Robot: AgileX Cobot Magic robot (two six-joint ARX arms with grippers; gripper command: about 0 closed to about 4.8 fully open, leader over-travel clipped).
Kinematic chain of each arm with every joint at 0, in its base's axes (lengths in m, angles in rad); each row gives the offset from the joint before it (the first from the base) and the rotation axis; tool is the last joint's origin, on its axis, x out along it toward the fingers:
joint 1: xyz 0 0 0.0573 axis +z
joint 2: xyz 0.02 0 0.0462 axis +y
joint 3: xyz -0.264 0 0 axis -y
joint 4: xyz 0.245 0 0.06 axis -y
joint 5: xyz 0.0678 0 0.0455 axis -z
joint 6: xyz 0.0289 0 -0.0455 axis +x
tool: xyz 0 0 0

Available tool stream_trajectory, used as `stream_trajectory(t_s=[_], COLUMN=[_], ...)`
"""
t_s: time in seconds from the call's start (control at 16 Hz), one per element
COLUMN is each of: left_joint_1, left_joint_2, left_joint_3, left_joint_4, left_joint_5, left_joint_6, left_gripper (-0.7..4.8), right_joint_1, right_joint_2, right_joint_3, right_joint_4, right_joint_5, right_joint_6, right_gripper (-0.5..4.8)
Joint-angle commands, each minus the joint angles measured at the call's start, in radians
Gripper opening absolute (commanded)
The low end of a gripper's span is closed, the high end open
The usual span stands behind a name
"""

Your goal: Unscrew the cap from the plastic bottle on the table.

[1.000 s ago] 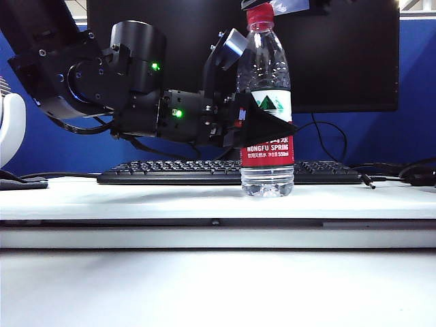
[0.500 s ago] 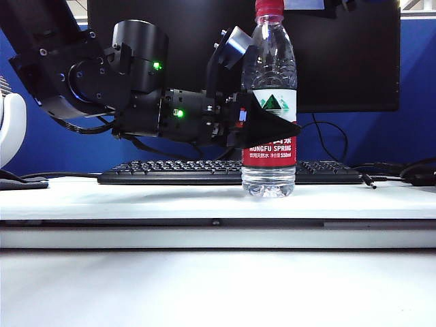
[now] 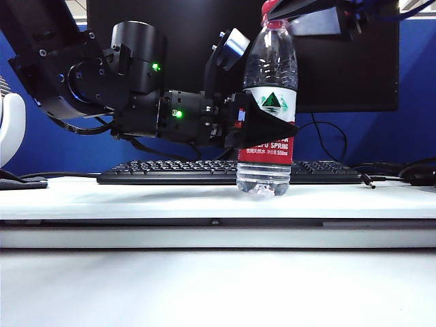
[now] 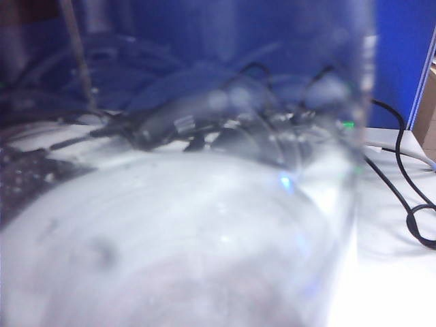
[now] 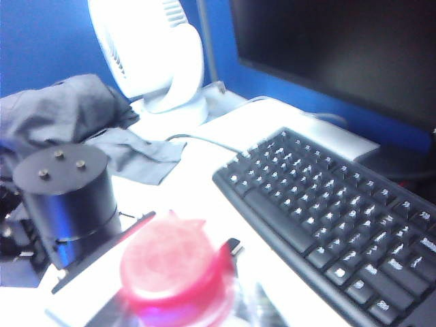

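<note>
The left gripper (image 3: pixel 269 127) has its jaws pinching the bottle (image 3: pixel 267 116) at the label, holding it from the side. The left wrist view is filled by blurred clear plastic, which fits a close grip. The bottle leans a little, its top tipped to the right, with its base low on the bench (image 3: pixel 136 197) just in front of the keyboard (image 3: pixel 170 172); I can't tell if the base sits flat. Up at the top edge, the right gripper (image 3: pixel 289 7) is at the cap (image 3: pixel 270 9), but whether its jaws are spread or closed on it I cannot tell. Its wrist view looks straight down on the red cap (image 5: pixel 174 272), which sits on the neck. So the holding is done; by my reckoning the unscrewing is underway at most, and the cap has yet to come off.
</note>
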Motion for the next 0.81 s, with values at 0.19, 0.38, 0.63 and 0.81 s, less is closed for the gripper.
stream_trajectory(t_s=[0.19,0.38,0.63,0.81], left_joint_1=[0.0,0.0,0.0,0.0], left_joint_2=[0.003,0.003,0.003,0.003], left_joint_3=[-0.003,-0.003,-0.003,-0.003], left_joint_4=[-0.024,-0.023,-0.023,-0.023], left_joint_5=[0.007,0.007,0.003,0.003], left_joint_6=[0.005,0.005,0.005,0.005], left_gripper=[3.27,3.27,3.27,3.27], right_joint_1=[-0.003,0.004,0.004,0.004], right_joint_2=[-0.074,-0.133,-0.194,-0.213], right_joint_3=[0.004,0.003,0.003,0.003], right_joint_4=[0.061,0.06,0.045,0.037], right_joint_5=[0.051,0.071,0.098,0.1], right_joint_6=[0.08,0.121,0.132,0.132], right_gripper=[2.44,2.53,2.53,2.49])
